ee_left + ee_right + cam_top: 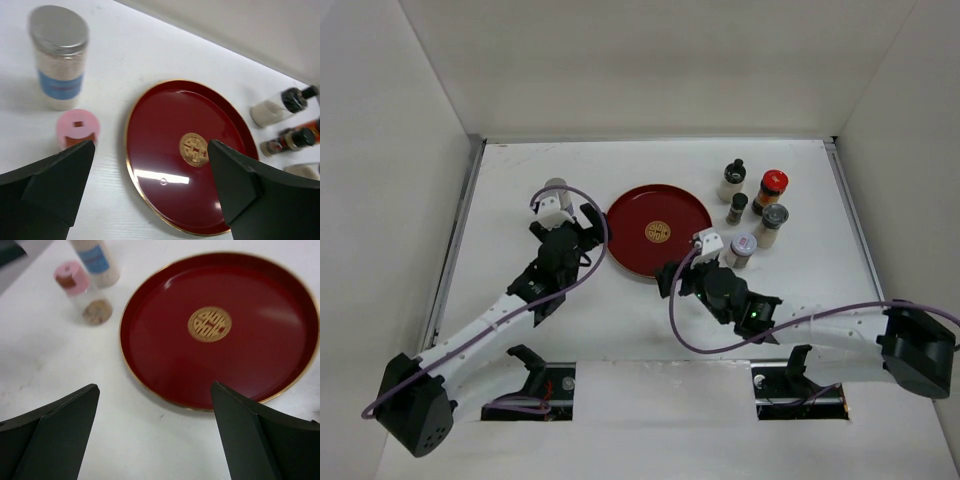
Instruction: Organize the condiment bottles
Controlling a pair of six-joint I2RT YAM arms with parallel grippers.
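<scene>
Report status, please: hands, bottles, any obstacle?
Both open, empty: left hand, right hand. Left of red tray: silver-cap jar, pink-cap bottle; right of it: five bottles. Tray bare. No obstacle seen.

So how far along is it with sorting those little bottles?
Nothing looks done yet: the red tray is empty. Nothing is in hand: the left gripper and right gripper are both open, holding nothing. Left to do, probably: the silver-capped jar and pink-capped jar left of the tray, and the five bottles clustered to its right.
</scene>
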